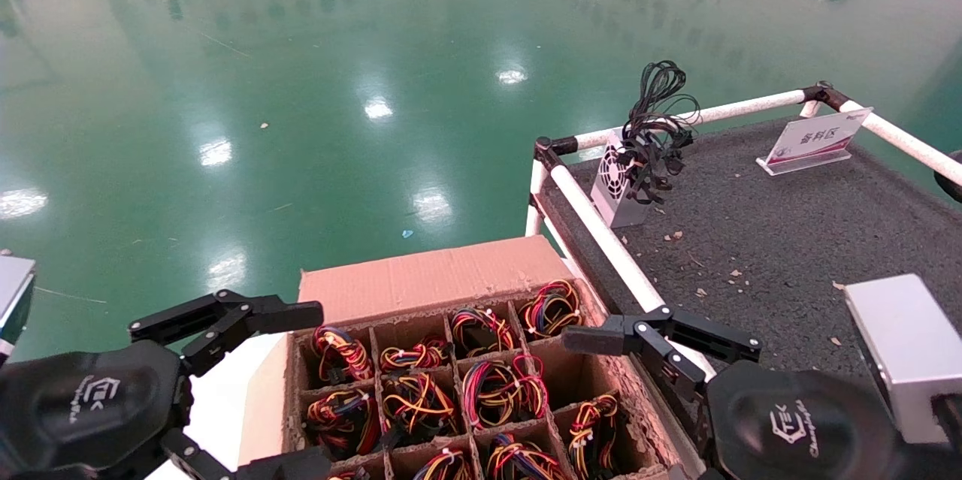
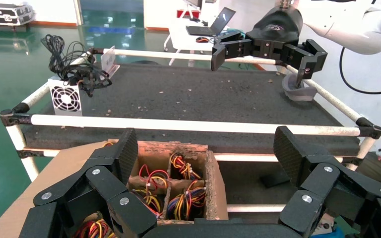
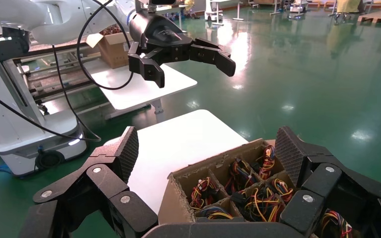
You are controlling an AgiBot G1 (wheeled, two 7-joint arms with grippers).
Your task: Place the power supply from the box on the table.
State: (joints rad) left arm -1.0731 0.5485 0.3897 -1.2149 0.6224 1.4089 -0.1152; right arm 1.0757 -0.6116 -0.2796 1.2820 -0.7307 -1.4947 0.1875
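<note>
power supply upright on table (both grippers empty).

Bare bench lies open between the power supply at the far corner and the sign, while the white rail stands between it and the box, whose cells are packed with wire bundles.

Power supply upright on table corner, left gripper spread above box
</note>
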